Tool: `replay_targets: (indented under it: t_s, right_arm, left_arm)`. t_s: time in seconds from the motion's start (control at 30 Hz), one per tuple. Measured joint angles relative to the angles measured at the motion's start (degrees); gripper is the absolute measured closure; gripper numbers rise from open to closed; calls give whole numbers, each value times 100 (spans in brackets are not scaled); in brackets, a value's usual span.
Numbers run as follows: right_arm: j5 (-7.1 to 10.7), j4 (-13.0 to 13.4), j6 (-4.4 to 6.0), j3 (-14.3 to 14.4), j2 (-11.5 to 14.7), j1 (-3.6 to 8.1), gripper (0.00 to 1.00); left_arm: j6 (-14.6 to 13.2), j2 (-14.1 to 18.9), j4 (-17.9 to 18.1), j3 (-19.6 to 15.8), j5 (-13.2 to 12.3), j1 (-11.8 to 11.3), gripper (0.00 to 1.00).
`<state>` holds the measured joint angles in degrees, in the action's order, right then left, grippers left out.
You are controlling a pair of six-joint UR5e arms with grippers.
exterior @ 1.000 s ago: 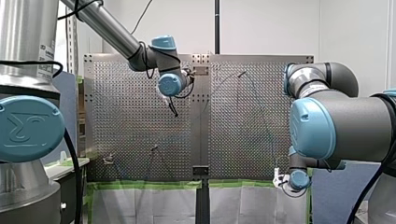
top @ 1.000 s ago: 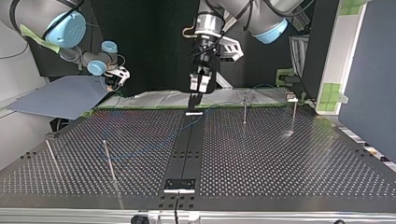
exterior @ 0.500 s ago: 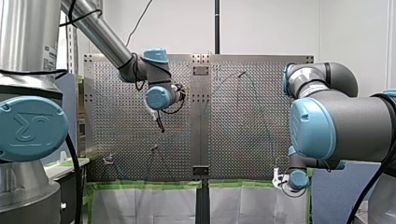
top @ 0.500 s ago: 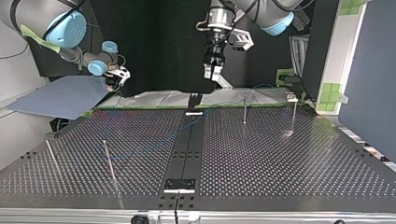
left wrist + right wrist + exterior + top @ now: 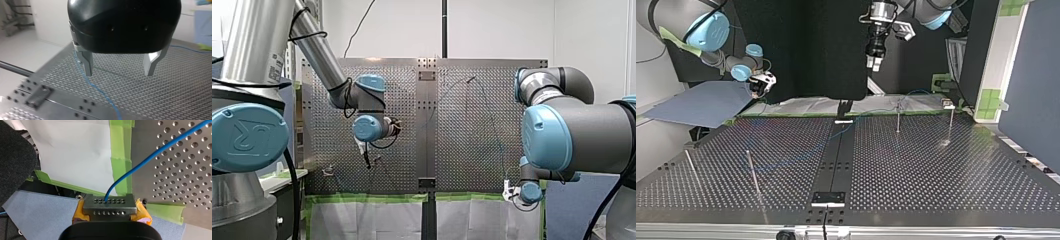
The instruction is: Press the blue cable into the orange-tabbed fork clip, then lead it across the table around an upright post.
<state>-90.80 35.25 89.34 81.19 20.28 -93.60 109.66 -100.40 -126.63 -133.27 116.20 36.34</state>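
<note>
The left gripper (image 5: 118, 73) hung spread wide above the perforated table (image 5: 175, 100), its metal fingers empty. The blue cable (image 5: 101, 93) lay on the plate beneath it, passing just under one finger and running on ahead. The right gripper (image 5: 109, 204) was pressed together on another stretch of the cable. It pinched the cable between its yellow-padded fingers off the table's edge, with green tape (image 5: 120, 145) ahead of it. A small clip (image 5: 948, 104) sat low and to one side of the left gripper, near an upright post (image 5: 898, 116). It was too small to show its tab colour or whether the cable sat in it. The routing around the post appeared to be done, with the left gripper drawing back. The next move likely called for drawing the open left gripper further away from the cable. It would leave the cable where it lay.
</note>
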Motion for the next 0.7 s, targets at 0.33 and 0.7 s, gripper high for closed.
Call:
replay_targets:
  t_s: [0.33, 0.7]
  right_arm:
    - [0, 2, -2, -1, 1, -1, 100]
    - [87, 112, -2, -3, 1, 60, 100]
  left_arm:
    - [-187, -320, 306, -598, -384, -154, 0]
    - [-512, -325, 446, -662, -716, -225, 0]
